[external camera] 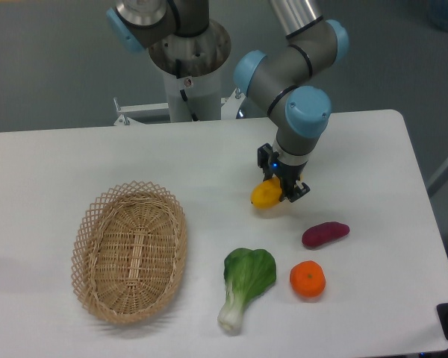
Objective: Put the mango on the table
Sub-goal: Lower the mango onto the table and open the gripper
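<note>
An oval woven wicker basket (pixel 130 252) sat on the left part of the large white rounded-corner counter (pixel 52 160), with bare surface between it and the near and left edges. To its right lay a green bok choy with a white stem (pixel 246 283), near the front edge. Above it, the black two-finger gripper (pixel 278 192) was closed around the smooth yellow-orange mango (pixel 266 195), low over mid-counter. Further right lay a round orange tangerine (pixel 308 279) and a purple sweet potato (pixel 325 233), well apart from the right edge.
</note>
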You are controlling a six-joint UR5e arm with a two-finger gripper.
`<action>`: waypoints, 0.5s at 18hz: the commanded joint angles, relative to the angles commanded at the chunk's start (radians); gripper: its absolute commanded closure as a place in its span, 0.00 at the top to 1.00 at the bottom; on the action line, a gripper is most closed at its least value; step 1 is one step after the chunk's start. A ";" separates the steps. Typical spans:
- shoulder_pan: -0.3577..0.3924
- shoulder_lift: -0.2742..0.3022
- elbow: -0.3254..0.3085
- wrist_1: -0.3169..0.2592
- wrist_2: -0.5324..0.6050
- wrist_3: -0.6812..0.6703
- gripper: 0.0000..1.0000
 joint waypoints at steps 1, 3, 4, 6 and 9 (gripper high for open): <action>0.000 0.003 0.003 0.000 0.002 -0.002 1.00; 0.003 0.017 0.009 -0.002 0.003 -0.006 1.00; 0.005 0.024 0.020 -0.002 0.003 -0.006 1.00; 0.006 0.047 0.037 -0.009 0.005 -0.027 1.00; 0.008 0.055 0.078 -0.008 0.005 -0.090 1.00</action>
